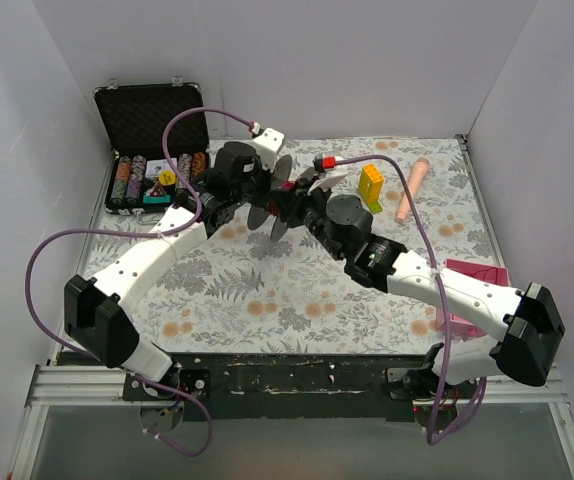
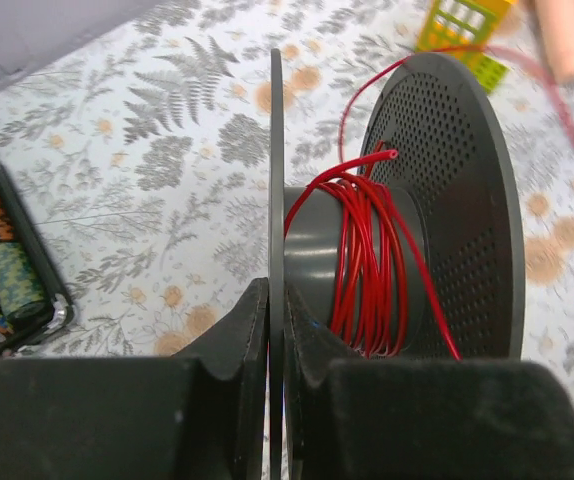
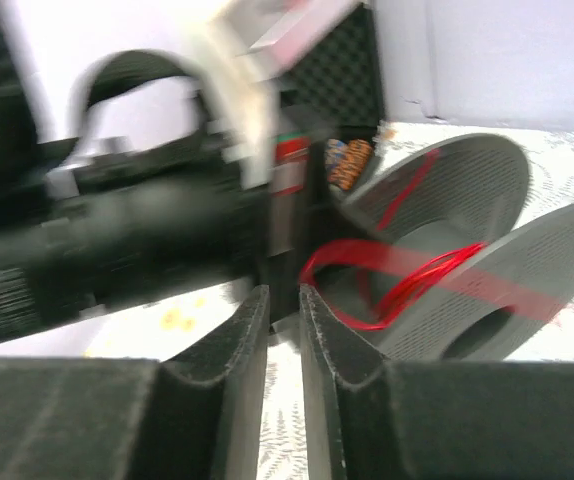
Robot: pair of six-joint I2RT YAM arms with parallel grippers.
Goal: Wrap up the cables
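A dark grey spool with two perforated flanges is held up over the middle of the floral table. Thin red cable is wound in several turns round its hub. One loose end sticks up, and another strand runs off to the upper right. My left gripper is shut on the spool's left flange. In the top view the left gripper and the right gripper meet at the spool. My right gripper has a narrow empty gap between its jaws, beside a blurred loop of cable on the spool.
An open black case of poker chips stands at the back left. A yellow toy block and a peach cylinder lie at the back right. A pink object sits under the right arm. White walls enclose the table.
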